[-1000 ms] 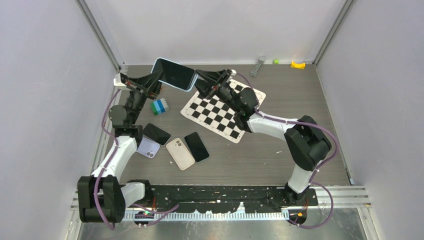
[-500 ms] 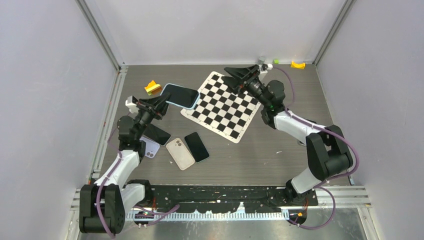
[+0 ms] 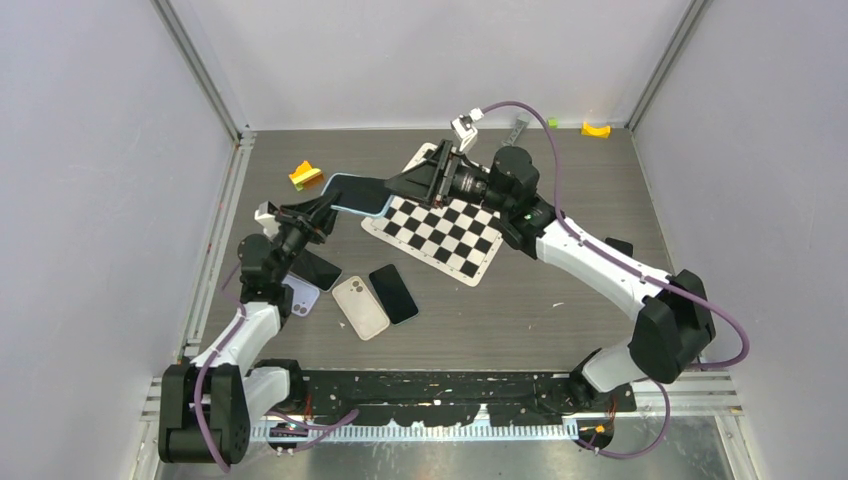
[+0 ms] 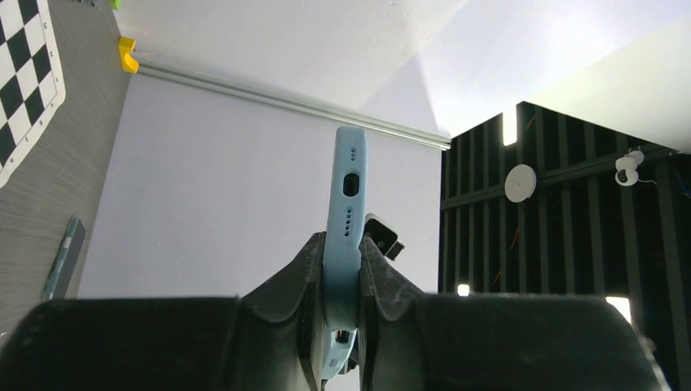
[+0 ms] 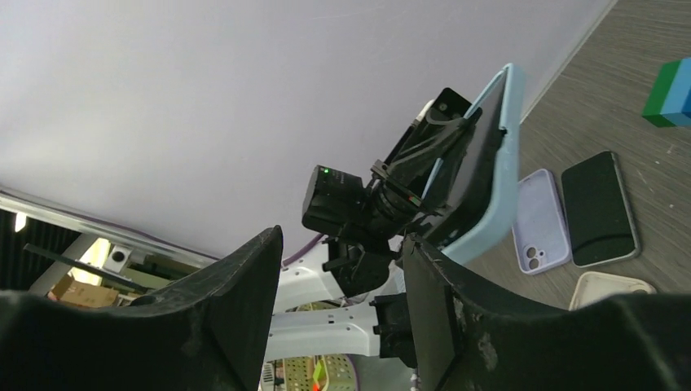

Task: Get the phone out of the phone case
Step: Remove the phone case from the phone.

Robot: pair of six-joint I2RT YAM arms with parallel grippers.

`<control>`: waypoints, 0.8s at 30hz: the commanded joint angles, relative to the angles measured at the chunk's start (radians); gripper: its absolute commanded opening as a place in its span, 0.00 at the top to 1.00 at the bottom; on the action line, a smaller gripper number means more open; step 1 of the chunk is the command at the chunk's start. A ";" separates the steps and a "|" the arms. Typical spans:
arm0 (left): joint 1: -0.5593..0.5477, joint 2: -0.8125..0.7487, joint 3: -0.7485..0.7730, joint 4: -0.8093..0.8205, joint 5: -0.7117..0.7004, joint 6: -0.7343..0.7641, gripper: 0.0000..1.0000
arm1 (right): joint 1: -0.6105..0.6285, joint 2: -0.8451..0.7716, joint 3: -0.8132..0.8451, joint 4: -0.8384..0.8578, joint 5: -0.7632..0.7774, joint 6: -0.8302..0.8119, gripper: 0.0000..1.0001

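Observation:
A phone in a light-blue case (image 3: 352,190) hangs above the table's back left, roughly flat. My left gripper (image 3: 318,210) is shut on its left end. The left wrist view shows the case's bottom edge (image 4: 349,195) with its port hole, pinched between the fingers of the left gripper (image 4: 342,259). My right gripper (image 3: 398,186) points left at the phone's right end, open, apart from it. In the right wrist view the right gripper (image 5: 342,252) is open with nothing between its fingers, and the cased phone (image 5: 494,175) hangs beyond it.
A checkerboard sheet (image 3: 450,232) lies under the right arm. Two black phones (image 3: 315,268) (image 3: 394,293), a lilac case (image 3: 298,297) and a beige case (image 3: 360,307) lie near the left arm. An orange-yellow piece (image 3: 305,175) sits back left. A blue-green block (image 5: 672,88) shows in the right wrist view.
My right gripper let go of the phone's right end, opened, swung to the back and returned toward the phone. My left arm lowered the phone toward the table.

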 commanded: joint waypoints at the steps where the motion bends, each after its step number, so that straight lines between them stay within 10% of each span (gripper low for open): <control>1: 0.005 -0.006 0.008 0.164 -0.033 -0.145 1.00 | 0.009 0.019 0.024 -0.027 0.016 -0.073 0.39; 17: -0.012 -0.001 0.109 0.157 0.030 -0.094 1.00 | 0.042 0.005 0.017 -0.067 0.132 -0.123 0.39; 24: -0.011 0.006 0.087 0.170 0.006 -0.108 1.00 | 0.042 -0.172 -0.081 -0.043 0.269 -0.211 0.23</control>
